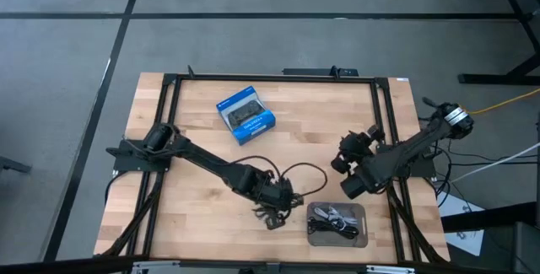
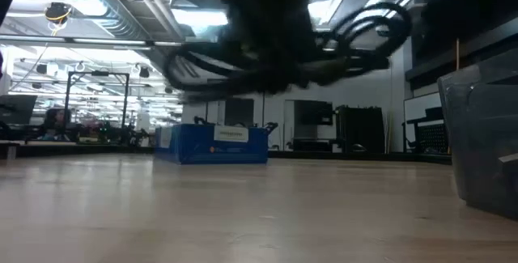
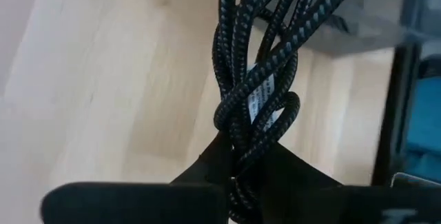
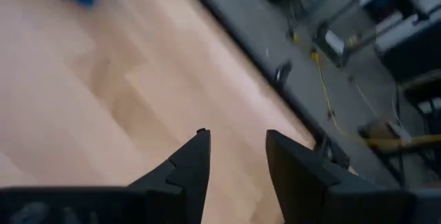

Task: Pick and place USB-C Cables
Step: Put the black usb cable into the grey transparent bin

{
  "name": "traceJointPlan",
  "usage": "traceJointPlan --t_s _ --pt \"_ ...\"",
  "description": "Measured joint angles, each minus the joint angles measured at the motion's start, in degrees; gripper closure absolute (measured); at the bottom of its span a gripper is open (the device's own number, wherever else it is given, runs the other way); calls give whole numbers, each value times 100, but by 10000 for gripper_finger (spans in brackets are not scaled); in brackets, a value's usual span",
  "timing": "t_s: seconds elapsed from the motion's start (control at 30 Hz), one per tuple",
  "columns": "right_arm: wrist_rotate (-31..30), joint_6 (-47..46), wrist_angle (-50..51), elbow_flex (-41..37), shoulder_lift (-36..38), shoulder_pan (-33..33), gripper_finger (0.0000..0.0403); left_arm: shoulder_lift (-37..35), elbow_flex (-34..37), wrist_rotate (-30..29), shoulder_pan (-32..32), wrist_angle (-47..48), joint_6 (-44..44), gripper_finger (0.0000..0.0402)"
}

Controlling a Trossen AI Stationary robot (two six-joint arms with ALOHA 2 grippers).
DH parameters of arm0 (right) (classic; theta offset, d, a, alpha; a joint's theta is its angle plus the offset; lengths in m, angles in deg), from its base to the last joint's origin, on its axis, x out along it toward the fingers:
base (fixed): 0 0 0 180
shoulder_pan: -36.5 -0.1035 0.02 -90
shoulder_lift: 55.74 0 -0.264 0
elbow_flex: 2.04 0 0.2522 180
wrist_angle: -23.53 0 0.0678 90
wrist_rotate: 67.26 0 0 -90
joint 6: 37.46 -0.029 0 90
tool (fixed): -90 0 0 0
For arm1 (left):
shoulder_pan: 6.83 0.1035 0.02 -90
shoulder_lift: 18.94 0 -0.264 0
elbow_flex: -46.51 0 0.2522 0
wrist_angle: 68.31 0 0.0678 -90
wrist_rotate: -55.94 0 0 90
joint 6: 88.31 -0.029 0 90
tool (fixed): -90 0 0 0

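One black cable bundle (image 3: 258,93) gripped in left fingers (image 1: 274,211): carry level across to tray (image 1: 361,215), lower inside its rim, then release; right fingers (image 4: 238,158) parted, empty.

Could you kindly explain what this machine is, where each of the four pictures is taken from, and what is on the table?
It is a robot with two dark arms at a wooden table. One picture looks straight down, one looks level across the tabletop, and one comes from each wrist. On the table lie a blue box and a grey tray holding cables. The left tool is shut on a black braided cable, lifted clear of the wood beside the tray. The right tool moves, part open, above bare wood.
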Motion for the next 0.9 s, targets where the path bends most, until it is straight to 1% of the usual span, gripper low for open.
traceJointPlan --t_s 0.07,0.1,0.2,0.27,0.3,0.37,0.53,0.67,0.73,0.8,0.9 --pt "-466 124 -13 0 211 10 257 5 -242 -82 -33 -22 -302 370" --pt "-790 247 -9 0 325 20 257 -1 -345 -99 -34 -90 -424 370" --pt "-1884 510 -10 0 627 25 257 -31 -531 -232 -25 -86 -587 370" --pt "-2693 542 -2 20 859 54 257 -23 -552 -260 -22 -158 -679 370" --pt "-2993 510 -8 67 984 97 257 -23 -553 -275 -10 -276 -732 370" --pt "-3231 456 -10 254 1280 264 257 -23 -565 -318 18 -555 -812 370" --pt "-3195 600 -102 978 1985 791 257 -23 -566 -367 187 -1535 -1243 370" --pt "-2791 872 -420 1509 2334 1087 257 99 -587 -332 324 -2391 -1531 370" --pt "-2571 1299 -660 1699 2382 1191 257 210 -569 -189 368 -2650 -1595 370" --pt "-2333 1815 -1012 1868 2403 1294 257 414 -586 61 398 -3393 -1652 370" --pt "-1799 2930 -1736 2038 2378 1486 257 718 -683 407 409 -3949 -1645 370"
